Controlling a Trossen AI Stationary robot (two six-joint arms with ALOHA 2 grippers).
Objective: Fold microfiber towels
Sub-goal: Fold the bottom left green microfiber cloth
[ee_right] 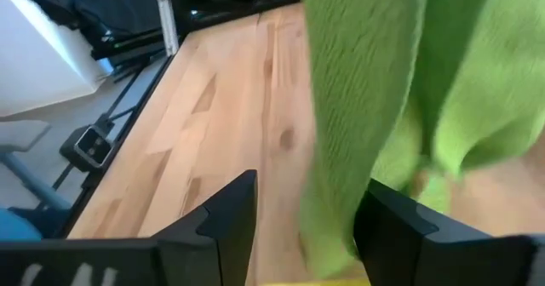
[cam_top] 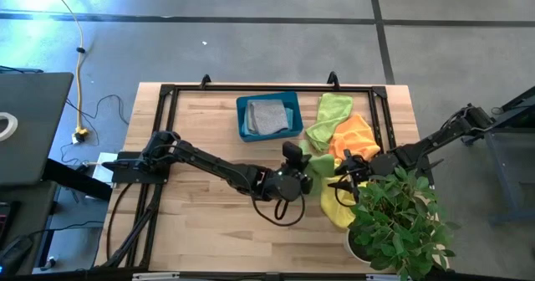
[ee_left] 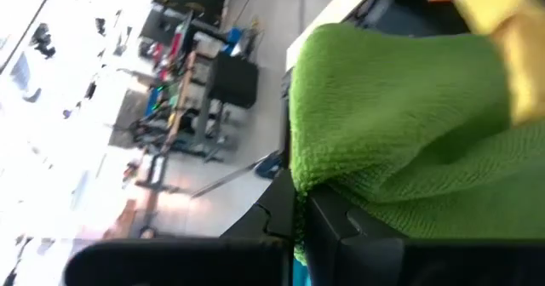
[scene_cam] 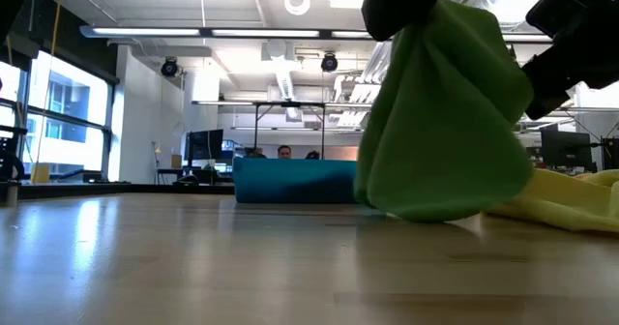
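A lime green microfiber towel (scene_cam: 440, 122) hangs from my left gripper (cam_top: 308, 179), which is shut on its top near the table's middle. My right gripper (ee_right: 306, 209) comes from the right and stands open, with the hanging green towel (ee_right: 358, 107) between its fingers. Behind them more towels lie in a pile: another lime green one (cam_top: 332, 112), an orange one (cam_top: 355, 135) and a yellow one (cam_top: 334, 207). A grey towel (cam_top: 267, 115) lies inside the teal bin (cam_top: 244, 122). My left gripper pinches a bunched upper edge of the green towel (ee_left: 311, 171) between its two fingers (ee_left: 336, 226). The towel hangs below the gripper in loose folds, and its lower end (scene_cam: 426, 212) rests on the table. My right gripper has the green towel hanging between its open fingers (ee_right: 400, 226); I cannot tell whether either finger touches the cloth.
A potted plant (cam_top: 399, 222) stands at the near right, close under the right arm. The teal bin sits at the far middle. A black frame (cam_top: 167, 93) runs along the table's far and left sides. Bare wood (cam_top: 209, 231) lies at the near left.
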